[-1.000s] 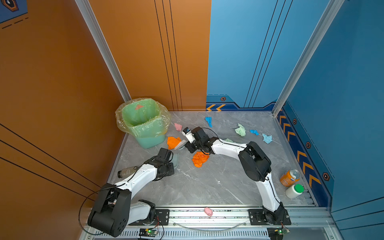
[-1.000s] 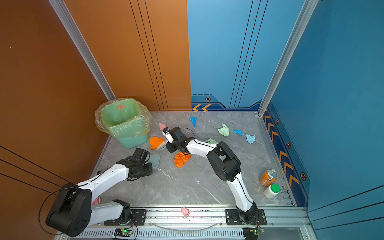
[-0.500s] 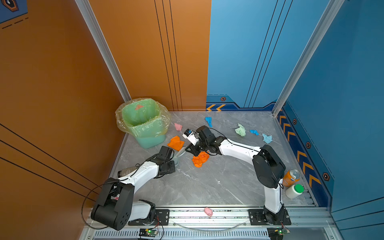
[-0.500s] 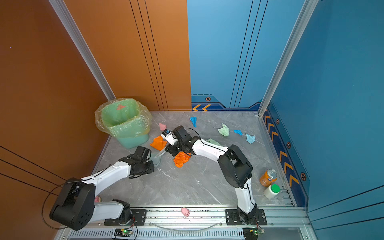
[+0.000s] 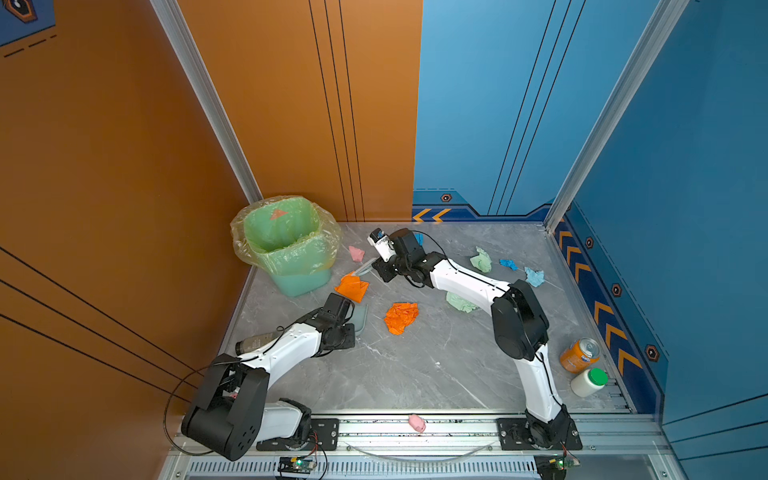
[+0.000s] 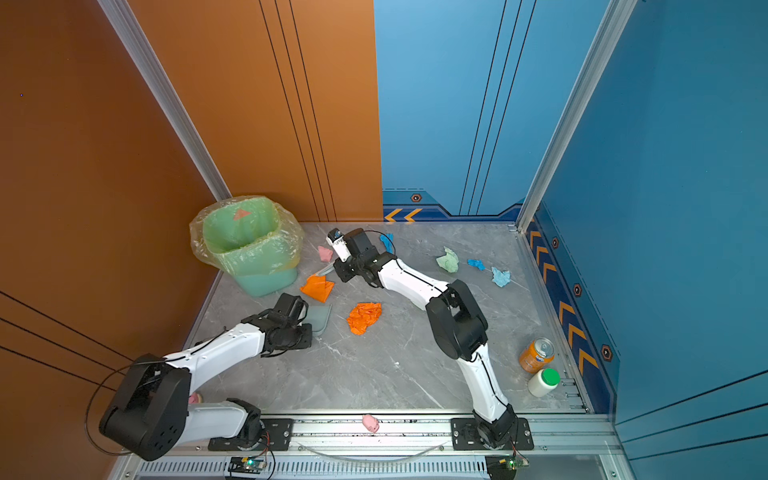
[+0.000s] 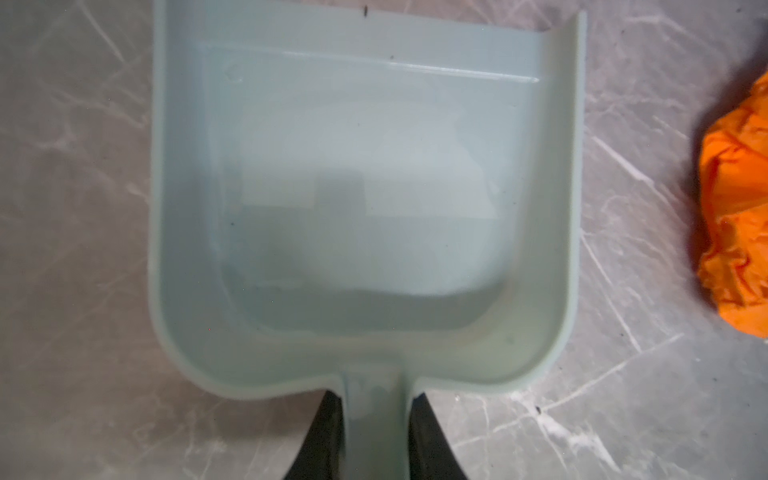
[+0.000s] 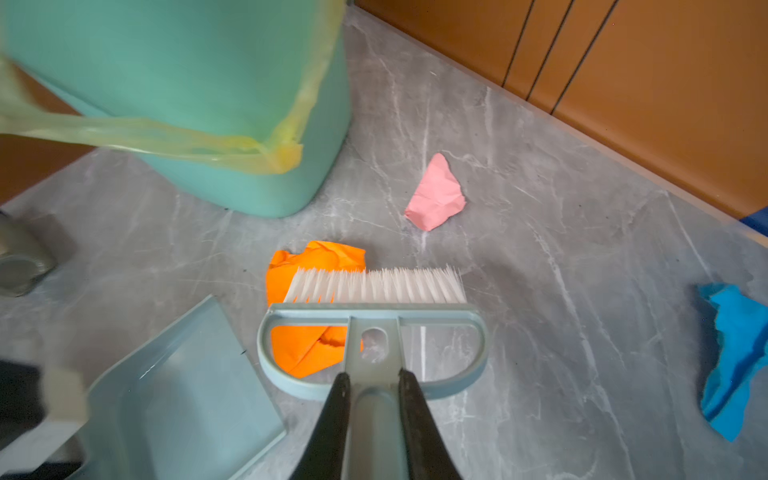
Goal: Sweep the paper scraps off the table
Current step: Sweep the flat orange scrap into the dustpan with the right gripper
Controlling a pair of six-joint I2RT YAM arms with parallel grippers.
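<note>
On the grey table (image 5: 415, 374), my left gripper (image 7: 376, 399) is shut on the handle of an empty grey-blue dustpan (image 7: 365, 187) (image 5: 360, 319). My right gripper (image 8: 372, 378) is shut on the brush (image 8: 374, 291) (image 5: 366, 267). Its white bristles hang over a flat orange paper scrap (image 8: 316, 257) (image 5: 352, 286), just beyond the dustpan's mouth. A crumpled orange scrap (image 5: 401, 316) (image 7: 735, 232) lies beside the dustpan. A pink scrap (image 8: 436, 195) (image 5: 356, 252) lies past the brush. Pale green (image 5: 481, 261), blue (image 5: 508, 264) and light blue (image 5: 535, 277) scraps lie at the far right.
A green bin (image 5: 286, 245) lined with a plastic bag stands at the far left corner. An orange can (image 5: 579, 354) and a white bottle (image 5: 589, 381) stand at the right edge. A pink pig toy (image 5: 417, 423) lies on the front rail.
The right gripper rose with the brush, staying near the flat orange scrap. The left gripper and dustpan edged slightly to the right.
</note>
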